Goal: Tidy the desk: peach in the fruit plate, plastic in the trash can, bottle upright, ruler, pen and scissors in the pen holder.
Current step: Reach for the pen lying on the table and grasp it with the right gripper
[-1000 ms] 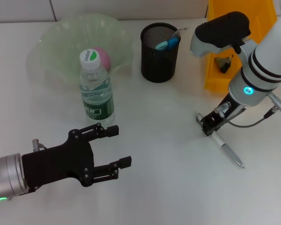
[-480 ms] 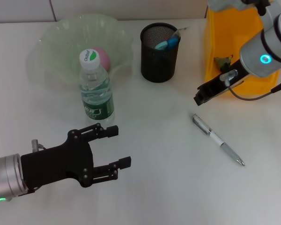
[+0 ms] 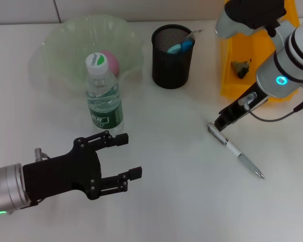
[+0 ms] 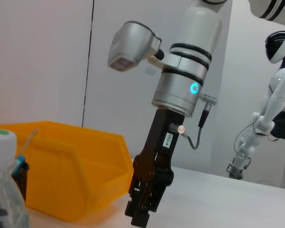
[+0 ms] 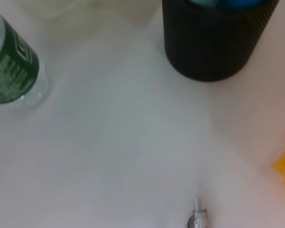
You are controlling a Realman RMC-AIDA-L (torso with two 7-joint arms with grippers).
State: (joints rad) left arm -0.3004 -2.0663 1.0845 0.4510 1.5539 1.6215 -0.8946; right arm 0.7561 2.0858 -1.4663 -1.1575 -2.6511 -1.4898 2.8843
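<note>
Pen (image 3: pixel 235 150) may roll away if the right gripper (image 3: pixel 221 121), fingers slightly apart, touches its end off-center.

The desk (image 3: pixel 182 201) is a smooth, matt white surface. The pen (image 3: pixel 236 150) has a glossy silver metal look with a white barrel. The pen holder (image 3: pixel 172 60) is black metal mesh, matt. The bottle (image 3: pixel 104 98) is clear glossy plastic with a green label and white cap. The fruit plate (image 3: pixel 60 45) is translucent pale green, glass-like. The trash can (image 3: pixel 230 75) is glossy orange plastic. The left gripper (image 3: pixel 118 161) is matt black.
</note>
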